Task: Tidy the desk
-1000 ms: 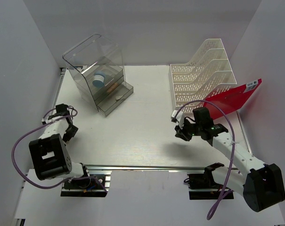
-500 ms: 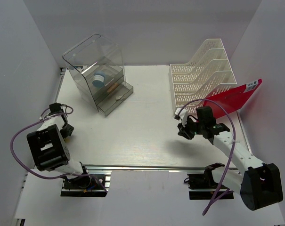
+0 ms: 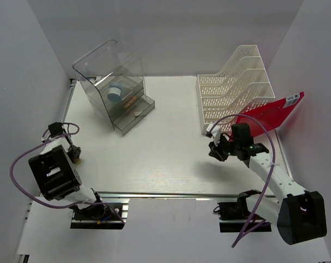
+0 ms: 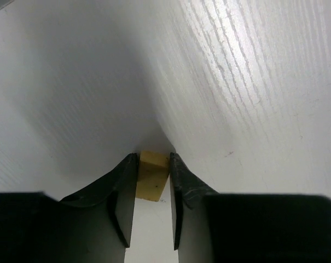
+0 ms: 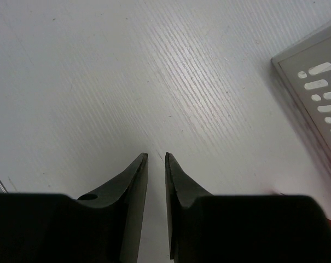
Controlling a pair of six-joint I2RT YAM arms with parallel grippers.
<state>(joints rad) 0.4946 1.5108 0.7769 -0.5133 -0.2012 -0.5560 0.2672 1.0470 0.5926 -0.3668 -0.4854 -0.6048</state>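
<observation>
The top camera looks down from above and behind both arms on the whole desk (image 3: pixel 170 153), while each wrist camera sits very near the surface, the left gripper (image 4: pixel 153 160) framing a tan block (image 4: pixel 153 178) between its tips and the right gripper (image 5: pixel 156 157) having ahead to its right the file rack (image 5: pixel 318 82), which the top view shares.

The desk (image 3: pixel 170 148) carries a drawer box (image 3: pixel 113 93) and file rack (image 3: pixel 233 87).
</observation>
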